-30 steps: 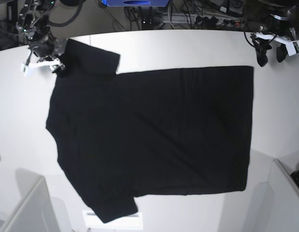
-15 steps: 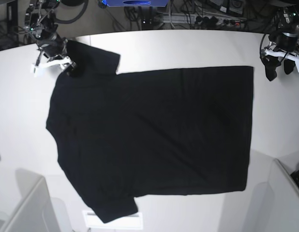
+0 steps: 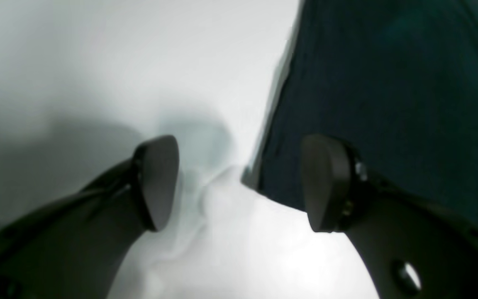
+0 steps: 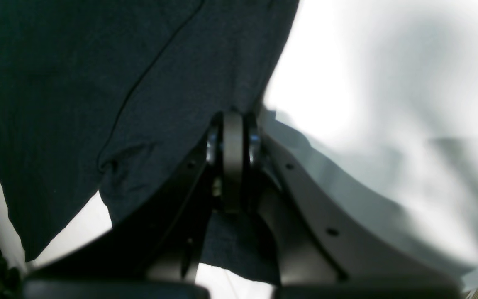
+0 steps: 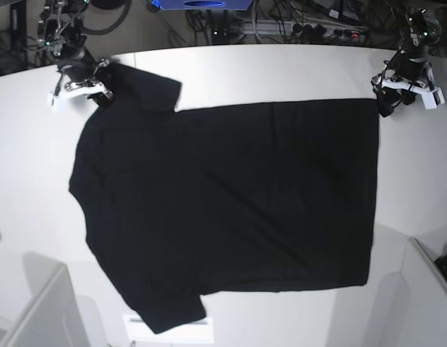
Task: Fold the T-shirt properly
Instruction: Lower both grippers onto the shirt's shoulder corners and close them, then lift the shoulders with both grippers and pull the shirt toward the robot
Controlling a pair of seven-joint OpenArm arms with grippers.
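Right gripper: jaws pinched together on the sleeve edge of the T-shirt, which lies flat, plain side up, spreading away from it across the white table

Left gripper: jaws apart, holding nothing, straddling the shirt's hem corner; one finger over cloth, the other over bare table

Step in hand, by judgement: taking hold of both far corners for the first fold

Next move calls for: closing the left jaws on the hem corner, then lifting both together

Around: cables beyond the table's far edge; nothing lies on the shirt
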